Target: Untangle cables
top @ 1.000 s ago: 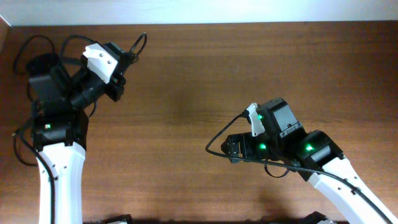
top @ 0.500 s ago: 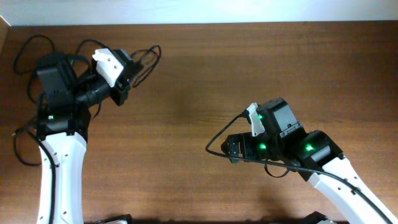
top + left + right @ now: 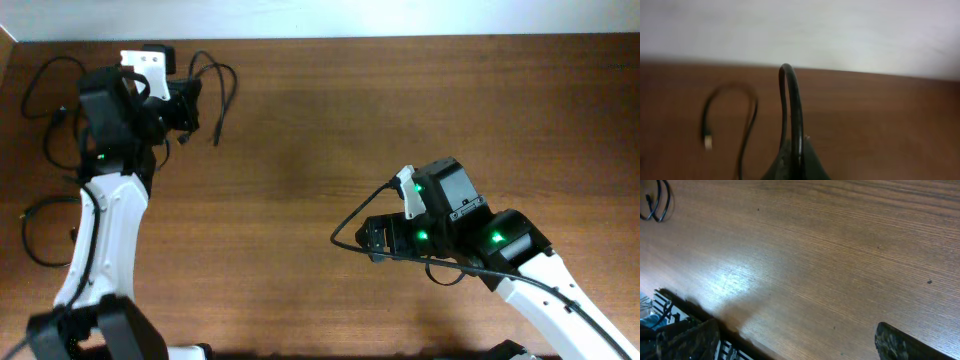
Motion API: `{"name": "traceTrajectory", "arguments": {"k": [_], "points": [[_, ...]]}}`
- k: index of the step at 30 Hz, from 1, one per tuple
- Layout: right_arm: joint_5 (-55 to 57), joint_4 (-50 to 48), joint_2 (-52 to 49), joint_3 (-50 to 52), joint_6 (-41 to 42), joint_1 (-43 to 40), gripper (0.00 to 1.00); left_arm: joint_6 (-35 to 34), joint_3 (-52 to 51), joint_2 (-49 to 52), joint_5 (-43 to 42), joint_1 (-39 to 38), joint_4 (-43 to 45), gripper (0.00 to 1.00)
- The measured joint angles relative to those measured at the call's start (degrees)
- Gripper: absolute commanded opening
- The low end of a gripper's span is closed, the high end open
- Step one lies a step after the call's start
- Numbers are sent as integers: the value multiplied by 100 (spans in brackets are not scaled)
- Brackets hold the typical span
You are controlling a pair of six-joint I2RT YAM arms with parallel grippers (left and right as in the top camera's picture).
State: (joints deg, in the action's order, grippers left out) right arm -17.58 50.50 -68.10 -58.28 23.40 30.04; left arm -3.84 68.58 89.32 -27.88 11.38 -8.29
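Separating one cord from the rest is judged to be the step in hand. One cable [image 3: 792,105] is pinched as a loop in the tightly closed jaws of the left gripper [image 3: 187,112], near the far-left corner of the tabletop [image 3: 330,130], with its plug end [image 3: 707,143] curled just beside. The other cables [image 3: 42,85] are seen at the left edge. The right gripper [image 3: 797,341] is held with its jaws spread wide and empty, well apart from them. Next, the held cord needs to be drawn clear and laid out alone.
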Motion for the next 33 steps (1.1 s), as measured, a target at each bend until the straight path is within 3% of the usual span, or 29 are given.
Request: {"name": "traceTrajectory", "arguments": {"k": [4,9,16,26,33], "points": [[2,0,0,0,2,0,99,-1733,0,479,1067,0,42,0],[2,-2,0,0,2,0,99,-2389,0,914,1394,-24,129,0],[2,-4,0,0,0,0,99,-2380,2,1580,1670,-81,868,11],[0,-2,0,0,0,0,99,-2249,0,2824,1663,-81,1537,2],[0,0,0,0,0,0,99,-1475,0,2924,898,-81,1886,27]]}}
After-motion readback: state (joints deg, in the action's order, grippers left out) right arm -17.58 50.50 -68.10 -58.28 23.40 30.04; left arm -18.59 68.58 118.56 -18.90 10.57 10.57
